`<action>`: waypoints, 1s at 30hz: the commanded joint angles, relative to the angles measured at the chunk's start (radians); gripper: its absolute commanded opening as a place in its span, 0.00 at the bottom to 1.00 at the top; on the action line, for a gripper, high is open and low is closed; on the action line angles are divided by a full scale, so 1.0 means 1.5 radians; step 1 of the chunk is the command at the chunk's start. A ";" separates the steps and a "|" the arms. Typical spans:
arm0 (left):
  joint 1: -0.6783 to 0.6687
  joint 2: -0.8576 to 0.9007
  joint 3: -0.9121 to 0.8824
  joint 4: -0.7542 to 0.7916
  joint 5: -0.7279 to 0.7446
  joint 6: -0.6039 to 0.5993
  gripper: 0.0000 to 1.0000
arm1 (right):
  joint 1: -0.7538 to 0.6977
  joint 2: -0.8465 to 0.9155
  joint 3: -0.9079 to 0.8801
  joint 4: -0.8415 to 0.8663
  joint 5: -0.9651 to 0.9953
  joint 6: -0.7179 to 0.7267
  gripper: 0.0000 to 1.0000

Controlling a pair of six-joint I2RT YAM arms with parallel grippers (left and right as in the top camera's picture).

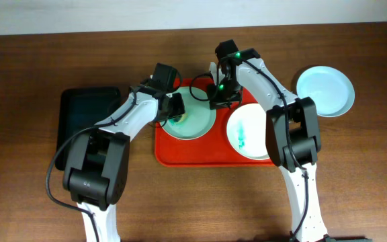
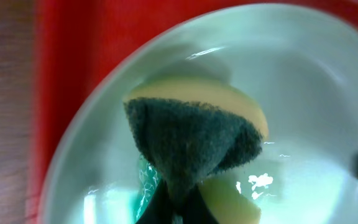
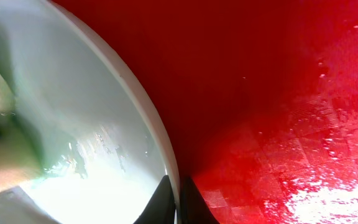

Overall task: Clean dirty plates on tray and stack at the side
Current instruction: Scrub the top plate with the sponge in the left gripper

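While the left gripper [image 1: 177, 107] pinched a sponge [image 2: 197, 137] into the mint plate [image 1: 197, 124] on the red tray [image 1: 180, 156] at the middle of the desk [image 1: 32, 54], the right gripper [image 3: 173, 202] clamped that plate's rim, nearly closed. Scrubbing seemed underway. The next move would likely call for stacking it on the clean plate [image 1: 324, 91] near the far right corner, leaving the smeared white plate [image 1: 247, 131].

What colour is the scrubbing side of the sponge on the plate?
Dark green, on a yellow sponge; clearest in the left wrist view.
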 commanded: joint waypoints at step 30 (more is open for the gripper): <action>0.015 -0.046 0.175 -0.233 -0.175 -0.018 0.00 | 0.016 0.014 0.022 -0.058 0.133 -0.048 0.04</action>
